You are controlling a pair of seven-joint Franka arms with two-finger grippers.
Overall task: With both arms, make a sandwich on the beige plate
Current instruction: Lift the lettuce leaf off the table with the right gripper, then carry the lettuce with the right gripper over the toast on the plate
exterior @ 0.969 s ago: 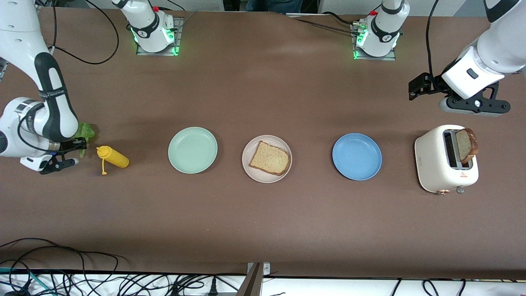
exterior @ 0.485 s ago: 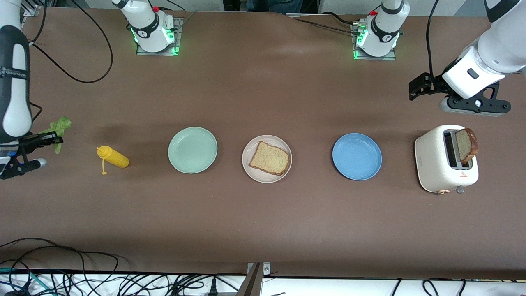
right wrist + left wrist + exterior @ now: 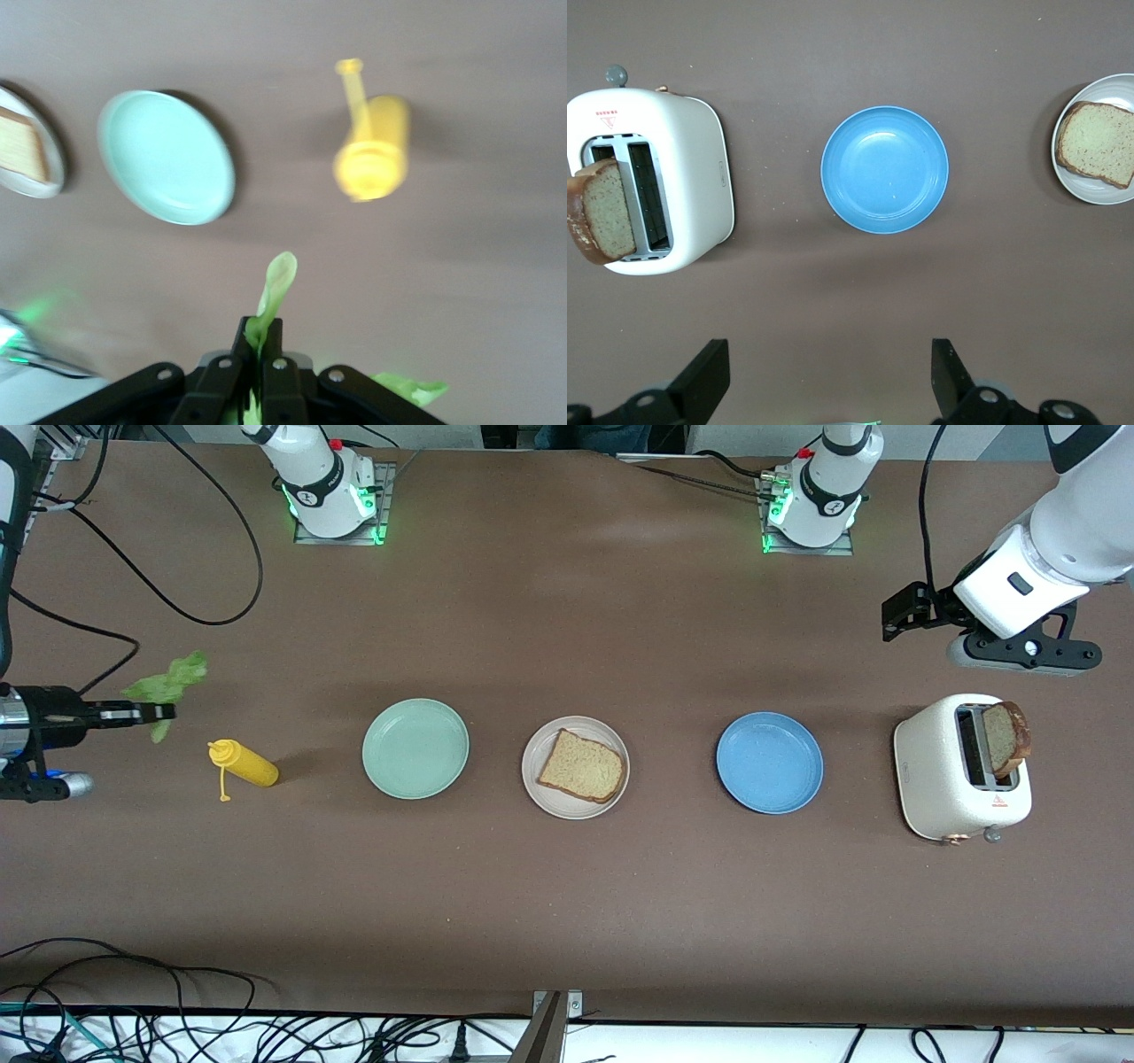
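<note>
One tan bread slice (image 3: 581, 766) lies on the beige plate (image 3: 534, 779) at the middle of the table. My right gripper (image 3: 164, 710) is up over the right arm's end of the table and is shut on a ruffled green lettuce leaf (image 3: 168, 676). In the right wrist view the leaf (image 3: 279, 279) sticks out from between the closed fingers of the right gripper (image 3: 259, 329). A second slice (image 3: 1005, 740) stands in the white toaster (image 3: 939, 779). My left gripper (image 3: 899, 615) hangs open and empty above the table beside the toaster, its fingers wide apart in the left wrist view (image 3: 830, 354).
A yellow squeeze bottle (image 3: 244, 763) stands upright close under the right gripper. A mint-green plate (image 3: 415, 748) sits between the bottle and the beige plate. A blue plate (image 3: 769, 762) sits between the beige plate and the toaster. Cables run along the table's near edge.
The right gripper has risen from the table with the lettuce leaf, swinging out toward the table's end and back toward the bottle. The left arm has stayed still.
</note>
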